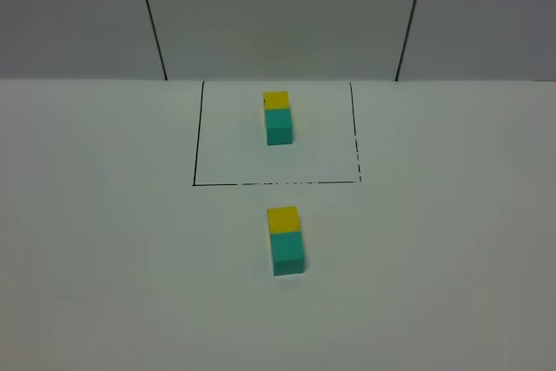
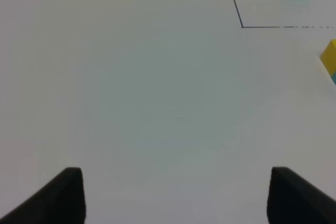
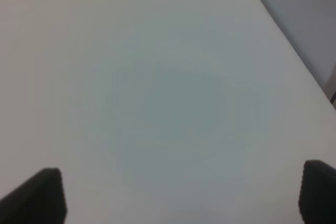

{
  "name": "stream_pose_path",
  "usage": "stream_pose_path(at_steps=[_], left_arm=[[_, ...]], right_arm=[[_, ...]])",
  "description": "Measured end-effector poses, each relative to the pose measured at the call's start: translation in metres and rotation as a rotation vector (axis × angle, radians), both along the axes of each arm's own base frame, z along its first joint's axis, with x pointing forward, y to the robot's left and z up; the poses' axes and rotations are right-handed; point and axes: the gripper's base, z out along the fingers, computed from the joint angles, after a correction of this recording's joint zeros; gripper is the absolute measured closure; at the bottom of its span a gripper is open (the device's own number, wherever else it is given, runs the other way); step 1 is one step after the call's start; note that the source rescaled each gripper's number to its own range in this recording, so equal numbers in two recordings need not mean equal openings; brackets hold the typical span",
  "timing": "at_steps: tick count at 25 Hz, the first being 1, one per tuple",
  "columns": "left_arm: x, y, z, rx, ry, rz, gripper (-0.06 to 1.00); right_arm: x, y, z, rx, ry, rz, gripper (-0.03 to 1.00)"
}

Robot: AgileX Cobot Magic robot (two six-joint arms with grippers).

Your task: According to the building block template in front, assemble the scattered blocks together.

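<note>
The scattered blocks, a yellow cube (image 1: 282, 219) and a teal cube (image 1: 287, 253), sit joined face to face near the middle of the white table (image 1: 104, 258), the yellow one on the far side and the teal one nearer the camera, just in front of the black outline (image 1: 276, 183). Inside that outline, toward its far edge, stands the building block template (image 1: 278, 117), also yellow behind teal in the same order and line. The front line of the outline is broken into dashes along its right half, and its right side is dashed near the corner. Bare tabletop spreads wide on both sides of the joined pair and in front of it; the table's far edge meets a grey panelled wall (image 1: 278, 15). The high view shows no arm at all. The left wrist view catches the outline's corner, the template at its frame edge and a sliver of the yellow cube, with the left gripper (image 2: 176, 195) hanging over bare table well apart from them, its dark fingers (image 2: 63, 195) spread wide with nothing between them. The right wrist view shows only blank table and its edge against the wall; the right gripper (image 3: 181, 195) likewise stands wide apart and empty.
</note>
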Motion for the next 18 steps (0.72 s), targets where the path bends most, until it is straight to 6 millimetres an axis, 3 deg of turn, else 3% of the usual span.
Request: stream_pose_path(at_steps=[18], left_arm=[[0.0000, 0.0000, 0.0000, 0.000, 0.000, 0.000, 0.35]], right_arm=[[-0.0001, -0.0033, 0.0004, 0.001, -0.006, -0.016, 0.18]])
